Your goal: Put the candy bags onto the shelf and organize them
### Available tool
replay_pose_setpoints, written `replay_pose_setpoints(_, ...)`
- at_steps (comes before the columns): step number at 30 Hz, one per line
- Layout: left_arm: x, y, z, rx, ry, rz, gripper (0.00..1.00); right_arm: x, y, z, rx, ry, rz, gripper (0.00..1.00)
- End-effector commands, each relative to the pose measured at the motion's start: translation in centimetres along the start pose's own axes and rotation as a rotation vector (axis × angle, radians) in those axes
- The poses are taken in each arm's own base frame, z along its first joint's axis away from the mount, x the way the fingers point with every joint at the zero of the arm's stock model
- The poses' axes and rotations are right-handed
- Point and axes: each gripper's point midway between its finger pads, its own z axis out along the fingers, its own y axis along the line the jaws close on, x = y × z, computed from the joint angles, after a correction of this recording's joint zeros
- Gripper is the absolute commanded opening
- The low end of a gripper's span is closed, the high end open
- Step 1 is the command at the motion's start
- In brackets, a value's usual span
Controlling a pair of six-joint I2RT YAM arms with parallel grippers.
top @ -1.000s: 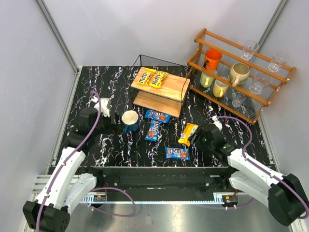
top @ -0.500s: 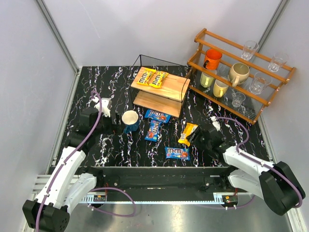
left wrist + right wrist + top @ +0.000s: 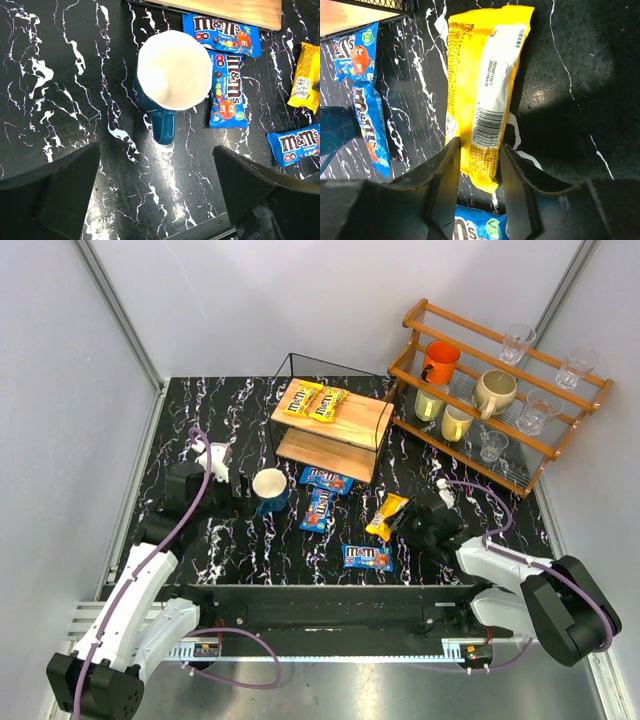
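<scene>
Two yellow candy bags (image 3: 300,397) (image 3: 329,404) lie on the top board of the shelf (image 3: 352,420). Three blue bags (image 3: 326,479) (image 3: 320,510) (image 3: 367,557) lie flat on the black table in front of it. My right gripper (image 3: 410,525) is shut on the near end of the third yellow bag (image 3: 487,85), which lies label-down with its barcode up, the fingers (image 3: 445,170) pressing both of its long edges. My left gripper (image 3: 157,170) is open and empty over the table, just left of a blue mug (image 3: 172,85).
The blue mug (image 3: 270,490) stands left of the blue bags, close to the shelf's front left corner. An orange-brown wooden rack (image 3: 500,390) with mugs and glasses stands at the back right. Grey walls enclose the table.
My right gripper has slid left and closed round the yellow bag's near end; the bag has shifted slightly left. The left arm has not moved.
</scene>
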Motion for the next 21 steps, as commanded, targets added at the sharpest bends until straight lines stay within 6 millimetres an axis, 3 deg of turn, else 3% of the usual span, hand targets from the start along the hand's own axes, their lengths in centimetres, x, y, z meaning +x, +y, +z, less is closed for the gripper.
replay_pose_setpoints(1,-1.8,-0.4,-0.5,0.003,-0.049,0.015,0.99,0.2,-0.4,0.0,-0.004,0.002,0.029,0.42)
replay_pose_setpoints(17,-1.9,-0.4,-0.5,0.001,-0.052,0.018,0.99,-1.1,-0.1,-1.4,-0.011,-0.054,-0.033,0.0)
replay_pose_setpoints(21,-1.8,-0.4,-0.5,0.002,-0.05,0.018,0.99,-2.3,0.8,-2.2,-0.02,-0.086,-0.066,0.0)
